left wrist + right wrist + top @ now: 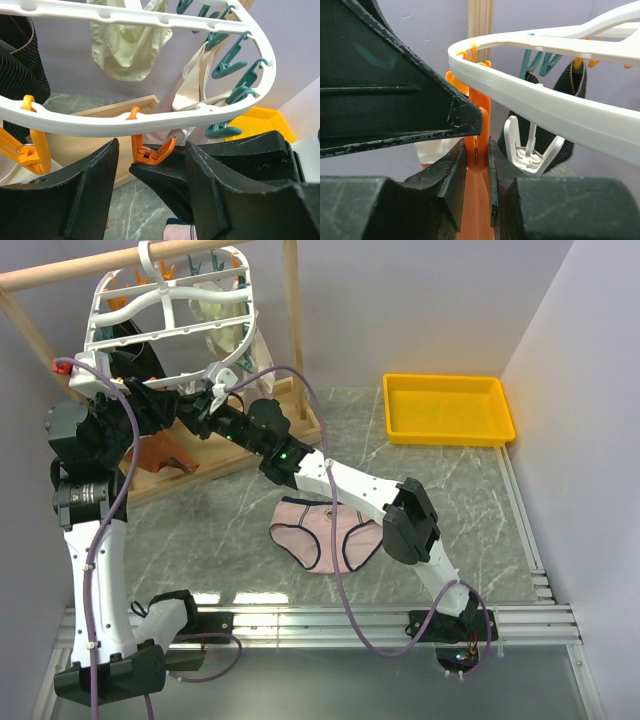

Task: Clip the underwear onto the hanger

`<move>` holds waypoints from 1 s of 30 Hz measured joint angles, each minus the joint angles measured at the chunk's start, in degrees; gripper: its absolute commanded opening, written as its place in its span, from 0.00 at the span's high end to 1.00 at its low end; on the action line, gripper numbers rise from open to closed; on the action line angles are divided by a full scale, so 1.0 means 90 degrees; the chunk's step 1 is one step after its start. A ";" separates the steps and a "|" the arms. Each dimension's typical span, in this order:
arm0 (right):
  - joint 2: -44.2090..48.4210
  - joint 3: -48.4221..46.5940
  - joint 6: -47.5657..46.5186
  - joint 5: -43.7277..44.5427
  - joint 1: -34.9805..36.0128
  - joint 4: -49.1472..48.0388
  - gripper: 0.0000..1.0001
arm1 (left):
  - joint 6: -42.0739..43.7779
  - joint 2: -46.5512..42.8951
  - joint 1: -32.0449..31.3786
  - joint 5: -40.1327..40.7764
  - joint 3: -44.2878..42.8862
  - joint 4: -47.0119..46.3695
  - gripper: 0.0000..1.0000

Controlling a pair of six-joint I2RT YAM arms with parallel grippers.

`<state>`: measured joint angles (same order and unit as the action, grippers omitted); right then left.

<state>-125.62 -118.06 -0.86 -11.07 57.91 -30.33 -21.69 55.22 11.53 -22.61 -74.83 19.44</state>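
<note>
Underwear: we are seeing the underwear [325,532] lying spread on the table [450,500] at the centre of the overhead view. It is pale pink with dark trim, and neither gripper is touching it. The right arm is crossing above its upper edge.

Hanger: the hanger [150,343] is hanging at the upper left of the overhead view, from the wooden frame [293,320]. It is well apart from the underwear.

Right gripper: the right gripper [478,150] is pinching an orange clothespin [480,115] between nearly closed fingers. The pin is dangling just under the white rim of the hanger.

Left gripper: the left gripper [152,150] is holding its jaws well apart and gripping nothing. In the left wrist view, the same orange clothespin and the tip of the right gripper are sitting in the gap between its fingers.

Both grippers: we are finding them meeting under the lower edge of the hanger, left of centre in the overhead view.

Other items on the hanger: a cream garment [130,50] is hanging at the top centre of the left wrist view. The teal clothespins [230,62] are dangling at its upper right.

Tray: a yellow tray [450,410] is sitting at the upper right of the overhead view.
</note>
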 measured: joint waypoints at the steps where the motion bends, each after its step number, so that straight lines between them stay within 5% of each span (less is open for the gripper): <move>1: 0.0000 0.0000 0.0002 -0.0022 -0.0005 0.0000 1.00 | 0.0002 -0.0005 0.0000 0.0002 0.0000 -0.0002 0.40; 21: 0.0000 0.0029 0.0374 -0.0335 -0.0126 -0.0066 1.00 | -0.0051 0.0279 -0.0012 -0.0364 0.0160 -0.0563 0.53; 24: 0.0000 0.0039 0.0427 -0.0379 -0.0138 -0.0066 1.00 | -0.0053 0.0279 -0.0012 -0.0406 0.0182 -0.0590 0.63; 27: 0.0000 0.0044 0.0481 -0.0406 -0.0153 -0.0066 1.00 | -0.0061 0.0279 -0.0012 -0.0425 0.0206 -0.0668 0.84; 30: 0.0002 0.0053 0.0522 -0.0389 -0.0160 -0.0083 0.84 | -0.0078 0.0294 0.0007 -0.0440 0.0216 -0.0750 0.93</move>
<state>-125.60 -117.58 3.84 -14.57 56.47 -31.07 -22.39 57.87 11.60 -26.57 -72.88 12.69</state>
